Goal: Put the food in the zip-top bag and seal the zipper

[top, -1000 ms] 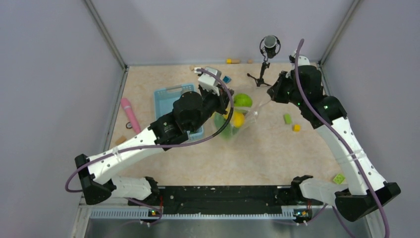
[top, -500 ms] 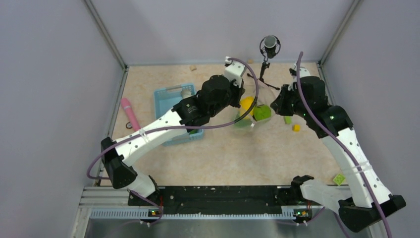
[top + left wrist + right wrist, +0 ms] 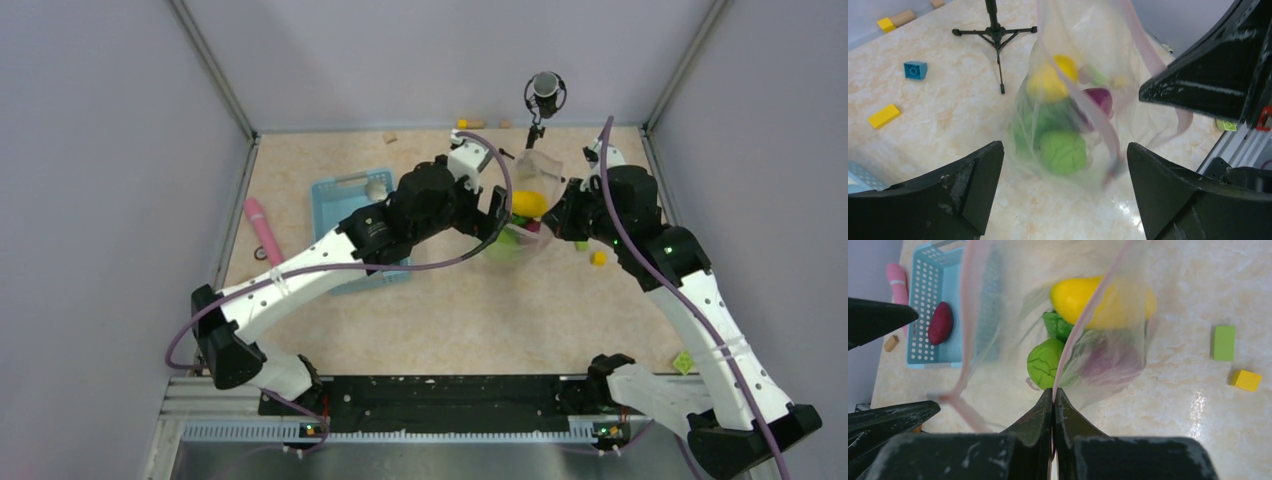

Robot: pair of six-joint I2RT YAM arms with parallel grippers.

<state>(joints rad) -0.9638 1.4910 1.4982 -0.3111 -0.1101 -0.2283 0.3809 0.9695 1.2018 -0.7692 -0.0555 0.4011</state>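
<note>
The clear zip-top bag [image 3: 527, 200] hangs over the table's back middle, its mouth gaping. Inside it I see the food: a green lettuce [image 3: 1044, 362], a yellow citrus [image 3: 1083, 300] and a purple piece [image 3: 1108, 362]. My right gripper [image 3: 1053, 390] is shut on the pink zipper [image 3: 1083, 320] strip at the bag's edge. In the top view the right gripper [image 3: 560, 215] is on the bag's right. My left gripper [image 3: 1064, 147] stands wide open just short of the bag [image 3: 1073, 115], touching nothing. From above, the left gripper [image 3: 497, 215] sits at the bag's left.
A light blue basket [image 3: 930, 295] at left holds a dark red oval piece [image 3: 941, 322]. A pink stick [image 3: 263, 228] lies left of it. A microphone tripod [image 3: 543, 95] stands behind the bag. Green [image 3: 1223, 342] and yellow [image 3: 1246, 380] blocks lie right of the bag.
My left gripper has opened and let go of the bag. Both arms carried the bag slightly toward the front; it now hangs from the right gripper alone.
</note>
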